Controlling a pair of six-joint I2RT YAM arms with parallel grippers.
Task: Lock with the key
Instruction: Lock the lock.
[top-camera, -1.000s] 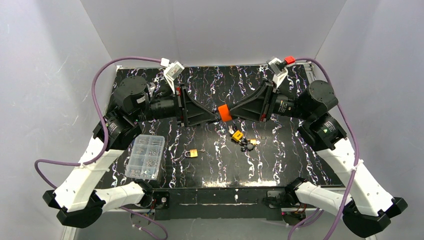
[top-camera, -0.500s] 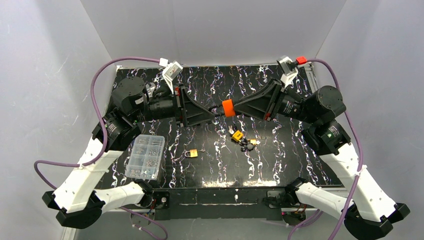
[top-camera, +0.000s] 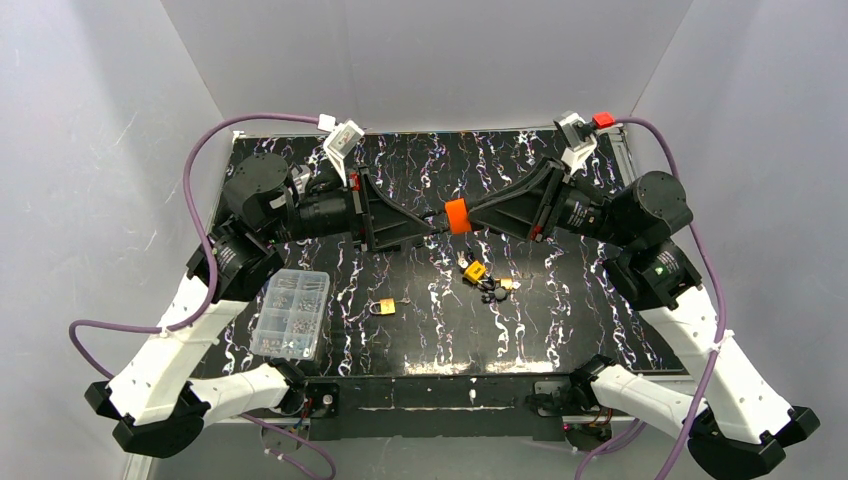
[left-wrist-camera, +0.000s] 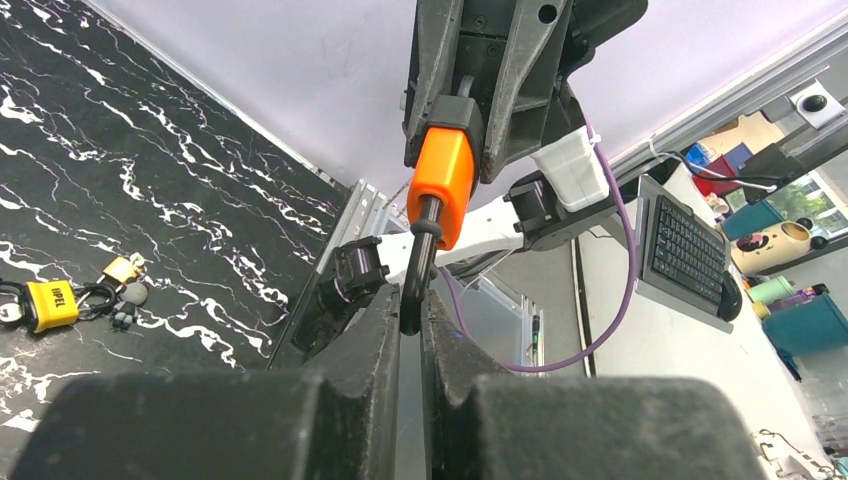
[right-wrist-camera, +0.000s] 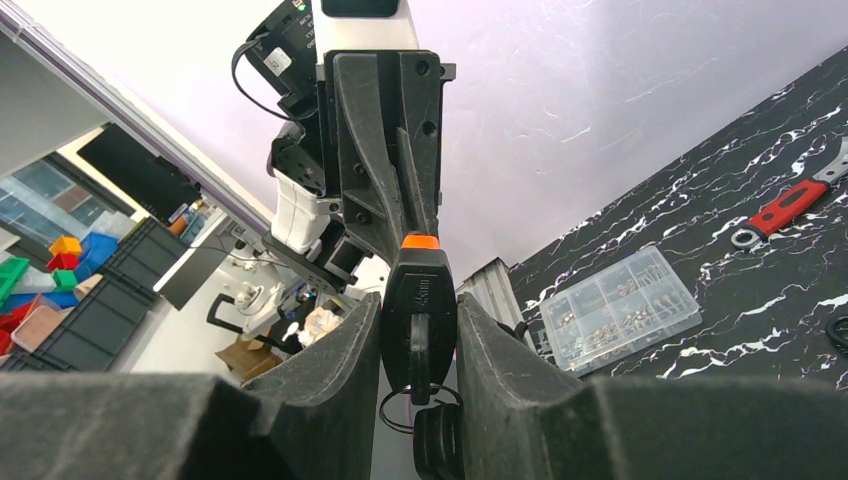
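An orange padlock (top-camera: 456, 215) hangs in the air over the middle of the black marbled table (top-camera: 560, 330), held between both grippers. My left gripper (top-camera: 432, 226) is shut on its black shackle (left-wrist-camera: 413, 290), seen in the left wrist view between my jaws (left-wrist-camera: 410, 322). My right gripper (top-camera: 472, 216) is shut on the padlock's body (right-wrist-camera: 420, 290). In the right wrist view a black key (right-wrist-camera: 413, 362) sits in the body's near end, with a wire ring and a second key hanging below. The orange body also shows in the left wrist view (left-wrist-camera: 443, 180).
A yellow padlock with a bunch of keys (top-camera: 477, 272) lies on the table under the grippers. A small brass padlock (top-camera: 382, 307) lies to its left. A clear box of screws (top-camera: 292, 313) stands at the front left. A red-handled wrench (right-wrist-camera: 790, 205) shows in the right wrist view.
My right arm swung back and to the right, and the orange padlock shifted slightly right and up with it. Both grips stayed shut. Little has moved in the last half second.
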